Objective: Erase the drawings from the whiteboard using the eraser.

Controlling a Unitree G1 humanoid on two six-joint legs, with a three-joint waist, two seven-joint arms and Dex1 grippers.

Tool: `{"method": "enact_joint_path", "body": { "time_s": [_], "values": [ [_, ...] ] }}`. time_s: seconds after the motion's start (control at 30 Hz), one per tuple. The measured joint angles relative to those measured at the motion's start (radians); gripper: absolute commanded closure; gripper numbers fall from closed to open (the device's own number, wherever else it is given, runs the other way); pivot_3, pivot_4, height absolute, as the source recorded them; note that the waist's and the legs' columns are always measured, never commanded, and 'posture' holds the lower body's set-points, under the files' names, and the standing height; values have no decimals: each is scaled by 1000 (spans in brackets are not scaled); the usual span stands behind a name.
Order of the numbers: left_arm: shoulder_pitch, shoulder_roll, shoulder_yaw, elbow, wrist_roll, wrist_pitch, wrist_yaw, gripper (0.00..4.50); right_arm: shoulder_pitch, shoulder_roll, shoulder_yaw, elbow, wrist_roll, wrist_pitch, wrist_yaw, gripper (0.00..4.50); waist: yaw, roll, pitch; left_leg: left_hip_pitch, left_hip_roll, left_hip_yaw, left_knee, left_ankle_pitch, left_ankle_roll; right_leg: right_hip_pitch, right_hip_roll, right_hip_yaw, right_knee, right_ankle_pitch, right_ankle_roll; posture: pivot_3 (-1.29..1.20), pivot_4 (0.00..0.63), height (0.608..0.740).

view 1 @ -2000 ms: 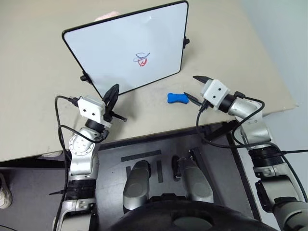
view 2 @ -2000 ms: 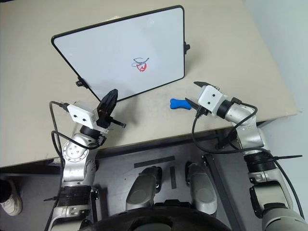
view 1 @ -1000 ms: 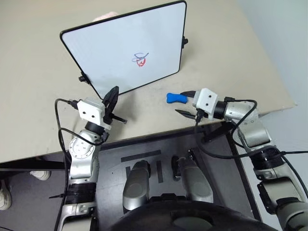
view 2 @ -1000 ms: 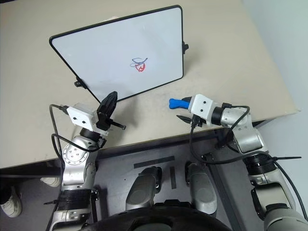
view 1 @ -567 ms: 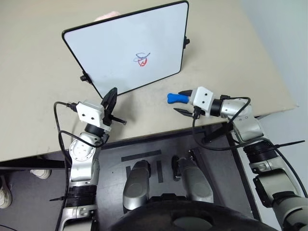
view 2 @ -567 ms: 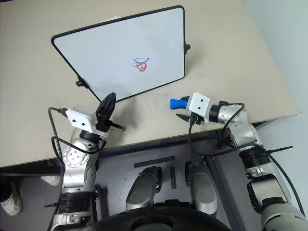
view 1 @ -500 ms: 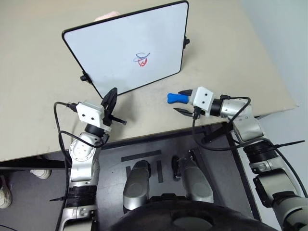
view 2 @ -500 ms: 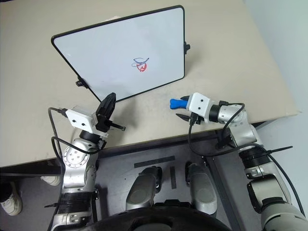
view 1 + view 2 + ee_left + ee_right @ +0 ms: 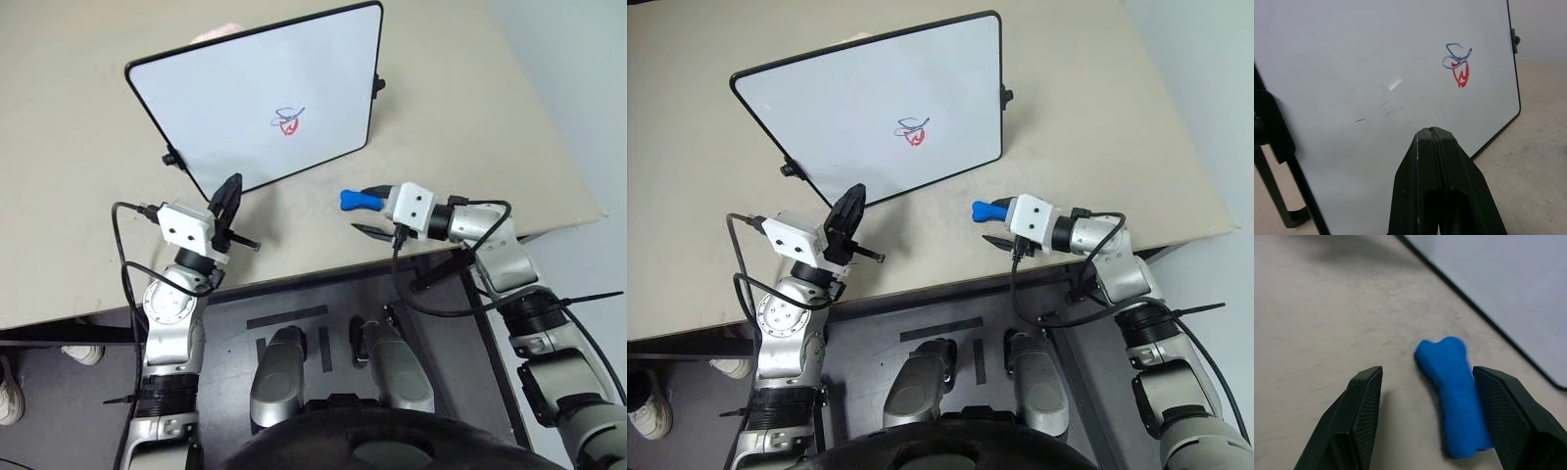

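Note:
The whiteboard (image 9: 225,108) stands tilted on the beige table, and the drawings (image 9: 287,120) are a small blue and red scribble right of its middle. In front of the board's near right corner lies the blue eraser (image 9: 355,200), flat on the table. My right gripper (image 9: 371,210) is open and low, its fingers reaching past either side of the eraser's right end. The right wrist view shows the eraser (image 9: 1454,394) between the two pads (image 9: 1364,406), closer to one, with no contact visible. My left gripper (image 9: 228,197) is shut and empty, pointing at the whiteboard's (image 9: 1352,58) lower edge.
The table (image 9: 78,196) ends in a front edge just behind both wrists, and its right edge runs close to my right arm. Black knobs (image 9: 378,85) stick out from the board's sides. Something pink (image 9: 217,32) peeks over the board's top edge.
My right gripper has swung left from beside the eraser until its open fingers straddle the eraser's end; it is still moving. The left gripper holds still.

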State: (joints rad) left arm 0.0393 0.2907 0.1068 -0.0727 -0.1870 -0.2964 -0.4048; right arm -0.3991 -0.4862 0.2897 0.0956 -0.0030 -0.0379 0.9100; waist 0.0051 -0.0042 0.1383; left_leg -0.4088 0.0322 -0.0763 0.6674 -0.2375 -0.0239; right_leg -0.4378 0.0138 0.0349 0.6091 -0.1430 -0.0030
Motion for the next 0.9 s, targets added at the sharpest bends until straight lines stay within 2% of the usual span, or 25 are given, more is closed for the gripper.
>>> {"method": "enact_joint_path", "body": {
  "time_s": [0.4,0.5,0.73,0.9],
  "values": [
    [-1,-6,-2,4,3,-6,3,4500,-54,13,9,100,-3,-8,14,1392,0,0,0,0,0,0,0,0,0,0,0,0,0,1,-2,0,150,740],
    [-1,-8,-2,4,10,-7,6,4500,-60,13,9,109,-3,-8,18,2033,0,0,0,0,0,0,0,0,0,0,0,0,0,1,-2,0,150,740],
    [-2,-18,-2,6,17,-7,13,4500,-64,13,4,104,0,0,21,4406,0,0,0,1,0,0,0,0,0,0,0,0,0,1,-2,0,150,740],
    [-12,-19,-2,9,17,-8,13,4500,-65,12,5,106,-5,-9,21,4458,0,0,0,1,0,0,0,0,0,0,0,0,0,1,-2,0,150,740]
  ]
}}
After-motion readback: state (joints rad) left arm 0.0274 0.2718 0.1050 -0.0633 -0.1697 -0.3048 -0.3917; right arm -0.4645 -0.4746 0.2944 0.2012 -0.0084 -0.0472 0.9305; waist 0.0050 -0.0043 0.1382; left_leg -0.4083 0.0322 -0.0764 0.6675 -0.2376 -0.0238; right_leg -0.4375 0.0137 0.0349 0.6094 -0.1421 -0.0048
